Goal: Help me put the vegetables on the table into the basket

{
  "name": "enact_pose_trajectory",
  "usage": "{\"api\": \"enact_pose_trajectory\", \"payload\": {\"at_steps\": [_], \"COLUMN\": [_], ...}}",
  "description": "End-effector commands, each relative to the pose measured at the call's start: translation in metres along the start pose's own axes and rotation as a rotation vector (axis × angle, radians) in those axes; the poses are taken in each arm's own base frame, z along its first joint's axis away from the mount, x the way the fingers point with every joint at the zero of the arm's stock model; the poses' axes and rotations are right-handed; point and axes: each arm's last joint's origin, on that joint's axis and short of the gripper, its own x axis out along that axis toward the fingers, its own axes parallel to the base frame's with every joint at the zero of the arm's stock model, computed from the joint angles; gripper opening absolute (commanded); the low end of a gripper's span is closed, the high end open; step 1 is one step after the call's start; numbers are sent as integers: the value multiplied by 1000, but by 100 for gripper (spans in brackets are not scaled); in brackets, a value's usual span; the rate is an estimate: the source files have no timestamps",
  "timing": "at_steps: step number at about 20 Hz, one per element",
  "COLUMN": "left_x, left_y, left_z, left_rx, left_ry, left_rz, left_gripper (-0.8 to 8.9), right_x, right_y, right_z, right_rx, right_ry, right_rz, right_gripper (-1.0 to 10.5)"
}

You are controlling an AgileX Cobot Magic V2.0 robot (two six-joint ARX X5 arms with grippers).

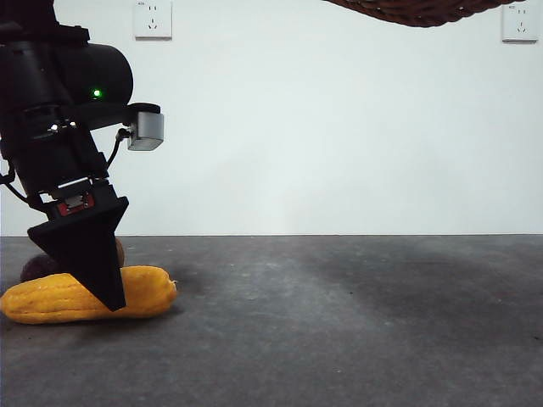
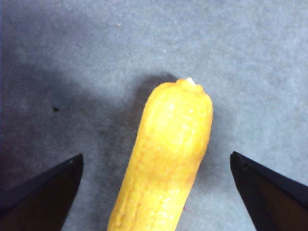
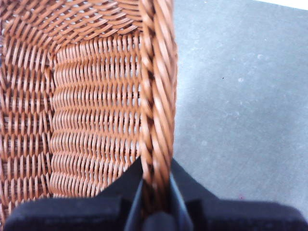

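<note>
While right gripper (image 3: 155, 192) clamps basket (image 3: 96, 96) rim, left gripper (image 2: 154, 166) gapes astride corn (image 2: 166, 159)

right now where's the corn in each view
Front view: the corn lies on the table at lower left, with the left gripper down over it.
Left wrist view: the corn sits at centre between the open fingers.
Right wrist view: not in it; only the basket.
Shared landmark: the grey table.

basket (image 1: 416, 10): cropped at top edge | potato (image 1: 38, 264): mostly hidden behind left gripper
</note>
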Motion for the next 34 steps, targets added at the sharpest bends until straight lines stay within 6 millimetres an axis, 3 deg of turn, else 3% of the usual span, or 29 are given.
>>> {"api": "enact_pose_trajectory", "payload": {"at_steps": [1,4,7,12,16,20,24,30,34], "left_x": [1,1,1,-4,-37,-100,-151,-185,-184], "left_y": [0,-1,-1,-4,-11,-34,-62,-89,-93], "left_z": [1,0,0,-1,0,-7,-28,-53,-46], "left_rx": [-11,-18,-39,-57,-59,-66,-73,-92,-82], "left_ry": [1,10,10,10,-65,-253,-366,-468,-503], "left_rz": [-2,-9,-13,-22,27,73,134,154,112], "left_gripper": [192,55,-8,-7,-6,-6,-6,-6,-6], "right_x": [-3,-3,-3,-2,13,44,85,142,173], "right_y": [1,1,1,1,-4,-14,-26,-39,-43], "right_z": [0,0,0,-1,-1,3,-3,-52,-88], "right_rx": [-6,-9,-9,-3,13,44,97,239,374], "right_ry": [-13,-13,-12,4,54,128,195,244,229], "right_rz": [10,9,10,10,14,19,22,45,133], "right_gripper": [-8,-8,-8,-8,-8,-8,-8,-8,-8]}}
